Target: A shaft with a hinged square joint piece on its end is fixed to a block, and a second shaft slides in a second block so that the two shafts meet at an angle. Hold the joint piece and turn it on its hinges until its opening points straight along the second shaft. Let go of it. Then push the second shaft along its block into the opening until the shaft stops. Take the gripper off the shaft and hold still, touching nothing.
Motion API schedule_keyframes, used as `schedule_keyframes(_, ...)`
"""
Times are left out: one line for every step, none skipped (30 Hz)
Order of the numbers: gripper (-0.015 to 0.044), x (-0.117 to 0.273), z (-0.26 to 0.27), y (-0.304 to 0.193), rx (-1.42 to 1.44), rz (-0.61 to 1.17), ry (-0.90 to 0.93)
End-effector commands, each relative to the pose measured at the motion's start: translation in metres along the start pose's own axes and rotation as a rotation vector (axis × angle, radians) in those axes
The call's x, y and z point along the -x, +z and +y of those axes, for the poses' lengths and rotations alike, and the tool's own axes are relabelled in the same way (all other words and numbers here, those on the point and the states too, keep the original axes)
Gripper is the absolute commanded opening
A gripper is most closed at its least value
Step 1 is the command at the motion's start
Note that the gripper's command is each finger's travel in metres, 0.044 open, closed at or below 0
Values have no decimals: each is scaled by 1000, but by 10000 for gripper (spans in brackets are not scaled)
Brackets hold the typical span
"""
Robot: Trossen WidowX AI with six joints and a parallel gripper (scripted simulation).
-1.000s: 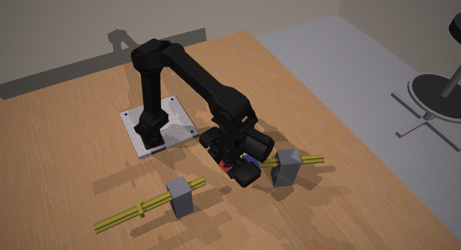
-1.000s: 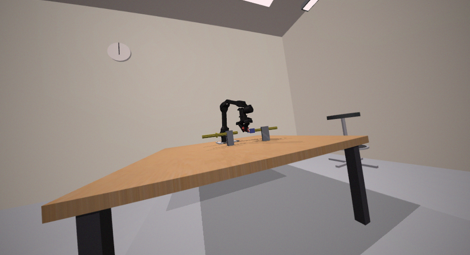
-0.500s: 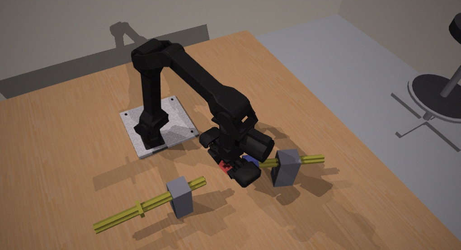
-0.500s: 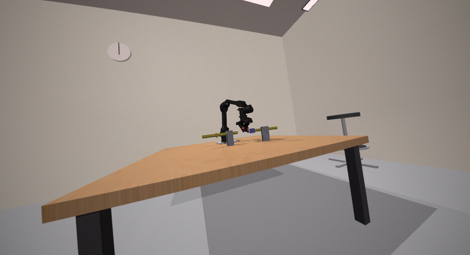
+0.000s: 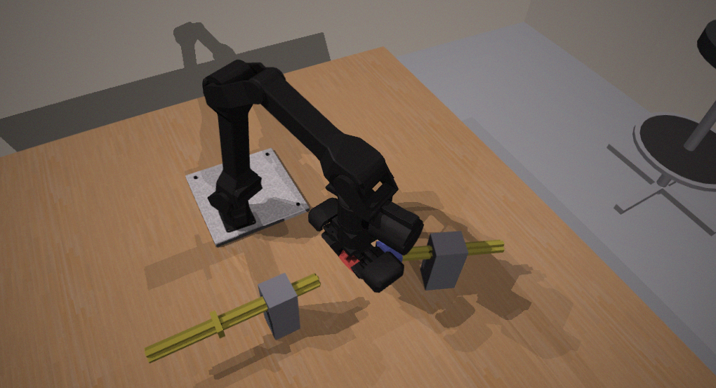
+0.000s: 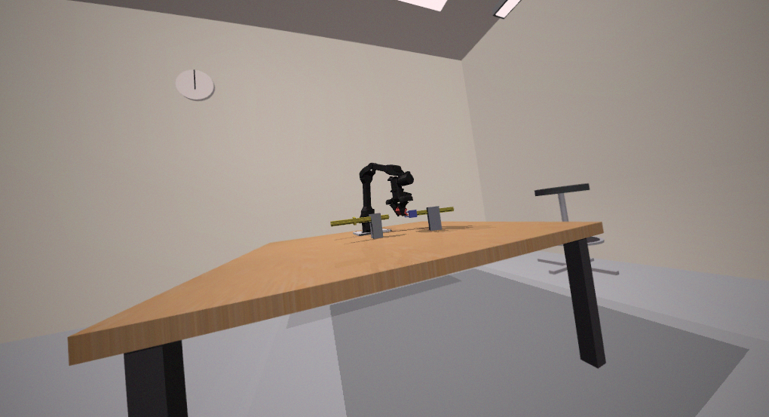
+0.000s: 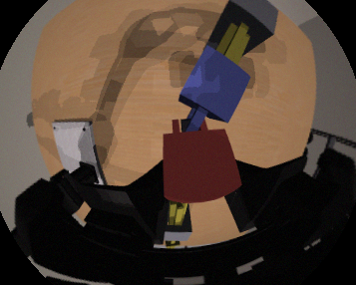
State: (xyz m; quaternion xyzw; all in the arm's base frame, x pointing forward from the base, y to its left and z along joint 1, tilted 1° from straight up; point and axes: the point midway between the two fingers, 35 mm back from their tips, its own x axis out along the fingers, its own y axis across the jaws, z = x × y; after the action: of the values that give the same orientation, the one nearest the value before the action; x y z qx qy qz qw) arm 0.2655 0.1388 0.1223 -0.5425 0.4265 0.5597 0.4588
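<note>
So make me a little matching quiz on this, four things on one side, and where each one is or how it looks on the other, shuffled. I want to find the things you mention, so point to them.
1. red joint piece (image 5: 347,259) (image 7: 201,166)
2. blue piece (image 5: 389,251) (image 6: 412,213) (image 7: 214,85)
3. shaft with a crosspiece (image 5: 242,313) (image 6: 348,222)
4. stool (image 5: 673,148) (image 6: 562,189)

A. on the floor, beyond the table
B. between the gripper's fingers
C. runs through a grey block, its end short of the red piece
D. between the red piece and the other grey block

Pairs: 1-B, 2-D, 3-C, 4-A
</note>
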Motion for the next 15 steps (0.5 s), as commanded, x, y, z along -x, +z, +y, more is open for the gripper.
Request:
schedule_keyframes(0,-2,1,-2,-14,-65,0)
schedule_keyframes(0,-3,1,-2,-18,-84,-1)
schedule_keyframes(0,-4,1,-3,-23,-102,-1)
schedule_keyframes(0,-5,1,-4,-27,-120,-2)
schedule_keyframes(0,-5,1,-4,-31,-138,-2)
schedule_keyframes(0,-6,1,-5,-34,-155,-3)
schedule_keyframes(0,-7,1,-5,-38,-173,-3)
schedule_keyframes(0,-7,2,-5,-42,-191,-4)
schedule_keyframes(0,-7,2,-5,-42,-190,-4)
schedule_keyframes(0,-7,2,-6,-43,-194,-4)
schedule_keyframes(0,-8,2,-6,-44,-201,-4)
schedule_keyframes(0,-8,2,-6,-46,-210,-5)
schedule_keyframes(0,-8,2,-6,-48,-221,-5)
schedule_keyframes(0,-8,2,-6,-48,-218,-5)
schedule_keyframes(0,-8,2,-6,-48,-222,-5)
